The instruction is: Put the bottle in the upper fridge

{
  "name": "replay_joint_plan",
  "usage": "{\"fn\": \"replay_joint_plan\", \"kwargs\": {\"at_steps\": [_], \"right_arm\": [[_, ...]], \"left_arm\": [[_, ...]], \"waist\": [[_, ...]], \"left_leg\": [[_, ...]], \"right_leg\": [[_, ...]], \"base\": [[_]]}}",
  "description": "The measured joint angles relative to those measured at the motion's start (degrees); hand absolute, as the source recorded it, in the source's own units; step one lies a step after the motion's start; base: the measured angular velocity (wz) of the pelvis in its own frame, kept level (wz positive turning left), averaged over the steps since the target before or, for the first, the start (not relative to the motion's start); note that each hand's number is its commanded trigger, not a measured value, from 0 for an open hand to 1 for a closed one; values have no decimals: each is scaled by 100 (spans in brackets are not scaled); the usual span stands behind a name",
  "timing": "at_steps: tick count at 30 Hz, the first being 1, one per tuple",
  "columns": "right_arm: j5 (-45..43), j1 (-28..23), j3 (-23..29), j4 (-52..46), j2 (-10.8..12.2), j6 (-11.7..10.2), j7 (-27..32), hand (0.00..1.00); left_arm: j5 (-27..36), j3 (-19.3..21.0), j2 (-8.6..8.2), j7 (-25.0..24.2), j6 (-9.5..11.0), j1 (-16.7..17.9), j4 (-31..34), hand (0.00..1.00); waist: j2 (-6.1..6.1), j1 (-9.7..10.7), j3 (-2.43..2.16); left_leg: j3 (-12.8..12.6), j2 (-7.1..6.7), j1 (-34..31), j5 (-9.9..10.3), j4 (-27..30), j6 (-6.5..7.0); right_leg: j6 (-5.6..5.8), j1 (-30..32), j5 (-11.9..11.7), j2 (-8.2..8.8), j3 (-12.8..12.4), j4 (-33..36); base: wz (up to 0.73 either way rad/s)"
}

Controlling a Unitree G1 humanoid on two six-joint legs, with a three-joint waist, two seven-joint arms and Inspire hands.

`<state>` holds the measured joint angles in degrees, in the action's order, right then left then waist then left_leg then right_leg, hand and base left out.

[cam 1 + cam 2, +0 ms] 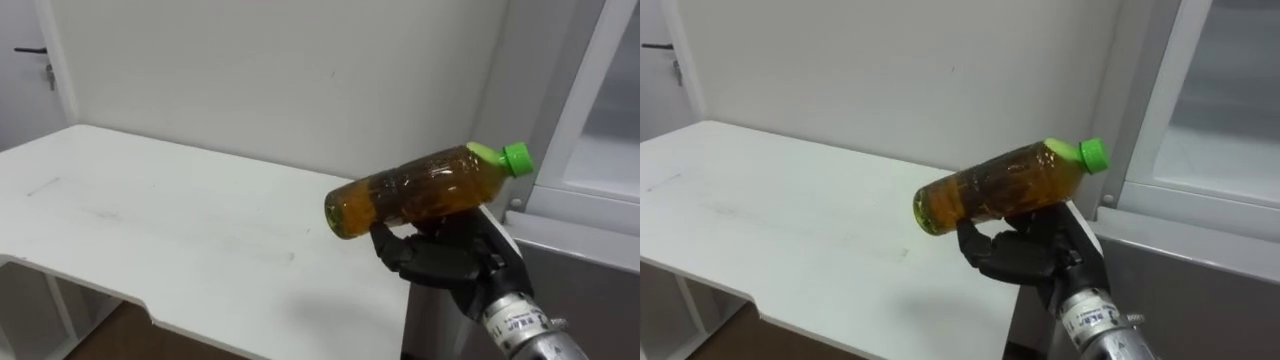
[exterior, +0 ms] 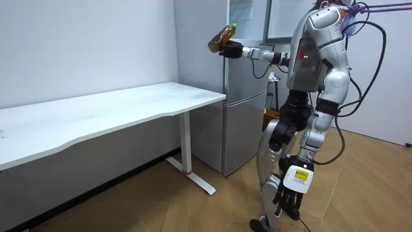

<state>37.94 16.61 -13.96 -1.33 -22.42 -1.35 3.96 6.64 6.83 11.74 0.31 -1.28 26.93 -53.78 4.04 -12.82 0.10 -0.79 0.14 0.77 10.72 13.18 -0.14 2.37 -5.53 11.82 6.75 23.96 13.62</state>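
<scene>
I'm mid-carry: right hand [image 1: 440, 260] curled round the bottle [image 1: 425, 190], held tilted above the desk [image 1: 150, 220] end, cap toward the fridge [image 1: 590, 150]. Left hand [image 2: 288, 196] hangs slack. Next I must swing right, into the upper compartment.

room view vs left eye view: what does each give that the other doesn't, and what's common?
Room view has the robot standing by the fridge, its left hand hanging low by its leg, plus the table leg and wood floor. Left eye view has a dark door handle at far left. Both: right hand curled round the tilted amber bottle, held up in the air, next to the white table.
</scene>
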Motion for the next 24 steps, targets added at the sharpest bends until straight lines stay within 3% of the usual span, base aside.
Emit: {"fn": "replay_joint_plan", "kwargs": {"at_steps": [8, 15, 18, 20, 24], "right_arm": [[1005, -1, 519, -564, -4, 142, 104, 100], [1611, -2, 1118, -865, -53, 145, 247, 100], [1629, -35, 1240, -888, -113, 145, 289, 100], [1629, -174, 1358, -954, -184, 144, 298, 100], [1927, -312, 1486, -992, -253, 145, 368, 100]], "left_arm": [[55, 232, -9, 15, 3, 18, -45, 0], [49, 551, -16, 18, 3, 28, -171, 0], [54, 557, -18, 19, 2, 59, -200, 0], [51, 616, -57, 19, 2, 61, -202, 0], [56, 652, -112, 16, 0, 56, -261, 0]], "waist": [[44, 13, -28], [12, 152, -7], [24, 284, -21], [67, 298, -54], [63, 329, -60]], "left_leg": [[-99, 12, 123, 1, -49, 2], [-93, 20, 176, 13, -60, 0], [-94, 22, 158, 23, -50, 0], [-153, 31, 144, 23, -50, 1], [-233, 40, 154, 24, -34, 5]], "right_leg": [[0, -52, -11, 0, -66, -5], [-4, -117, -15, -9, -62, -7], [-7, -94, -17, -8, -65, 7], [-15, -40, -22, -9, -129, 31], [-18, -3, -41, -12, -200, 31]], "base": [[-5], [-1], [0], [-12], [-12]]}}
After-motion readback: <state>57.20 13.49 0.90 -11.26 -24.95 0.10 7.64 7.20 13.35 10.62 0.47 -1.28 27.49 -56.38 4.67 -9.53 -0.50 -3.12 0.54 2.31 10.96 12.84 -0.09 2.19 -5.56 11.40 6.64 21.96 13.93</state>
